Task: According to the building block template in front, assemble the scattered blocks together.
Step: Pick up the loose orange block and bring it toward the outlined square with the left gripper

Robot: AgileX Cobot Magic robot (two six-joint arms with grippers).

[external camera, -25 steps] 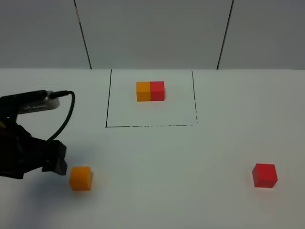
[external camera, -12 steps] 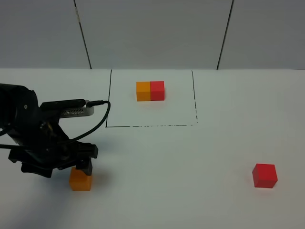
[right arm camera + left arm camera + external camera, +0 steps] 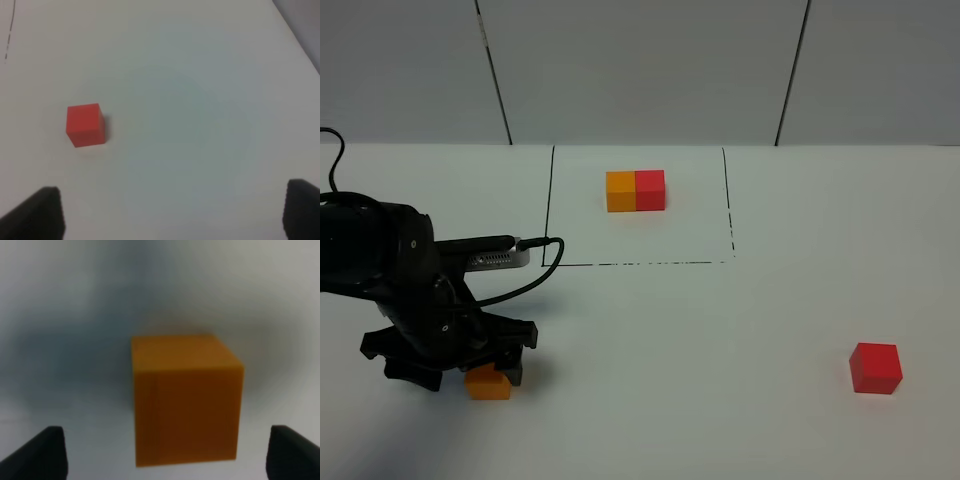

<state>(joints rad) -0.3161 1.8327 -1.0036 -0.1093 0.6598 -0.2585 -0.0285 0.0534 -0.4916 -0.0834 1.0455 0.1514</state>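
Exterior high view: left claw [image 3: 492,362] down at table [image 3: 720,420] level over orange cube [image 3: 488,386], front-left, well apart from template pair [image 3: 636,190] inside black outline [image 3: 620,264]. Left wrist view: jaws wide, cube centred between both tips, gap on each side. Picture blurred, so probably no contact. Stance suits straddling cube before closing. Red cube [image 3: 875,367] sits alone, far right. Right claw [image 3: 172,215] spread wide, well clear of it, cube ahead toward one tip, not between.

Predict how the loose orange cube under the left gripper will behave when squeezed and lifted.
The orange cube looks rigid, with flat matte faces, so the open left gripper should probably grip it without slipping. Sitting flat on the table, it likely slides rather than rolls or tips.
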